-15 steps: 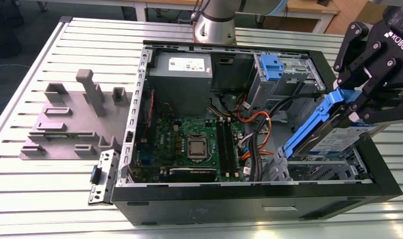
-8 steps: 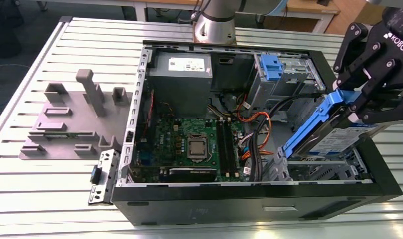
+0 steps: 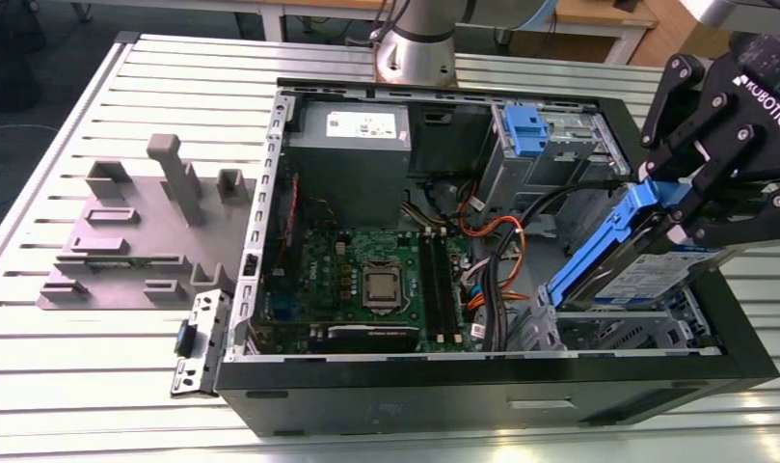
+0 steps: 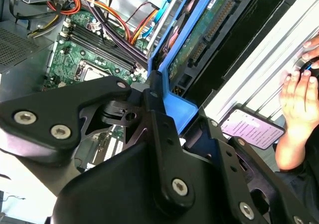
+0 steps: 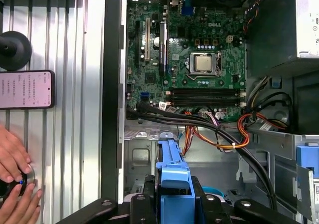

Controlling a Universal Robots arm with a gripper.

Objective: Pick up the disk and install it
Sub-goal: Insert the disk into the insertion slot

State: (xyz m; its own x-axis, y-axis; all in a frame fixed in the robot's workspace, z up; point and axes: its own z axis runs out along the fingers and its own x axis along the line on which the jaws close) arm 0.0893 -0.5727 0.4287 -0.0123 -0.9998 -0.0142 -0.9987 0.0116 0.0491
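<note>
1. Ribbed aluminium tabletop (image 3: 68,125): carrying the whole job. A grey slotted plastic holder (image 3: 139,227) is sitting on it at the exterior view's left, well apart from the work.
2. Black desktop computer case (image 3: 493,391): lying on its side with the panel off, I judge so that the arm can be working in from above. Its green motherboard (image 3: 370,280) is facing up.
3. Flat silver hard drive in a blue plastic carrier, the disk (image 3: 640,278): hanging steeply tilted over the bare metal drive cage (image 3: 621,333) at the exterior view's right. Its lower end is dipping inside the case rim; it is not lying flat in the cage.
4. Black two-fingered gripper (image 3: 683,207): jaws are clamping the disk's blue handle end, one finger on each side. I am reading that hold as leaving the far connector end free to lead.
5. Person's hand (image 5: 15,176) and lit phone (image 5: 27,88): resting on the tabletop beside the case.
</note>
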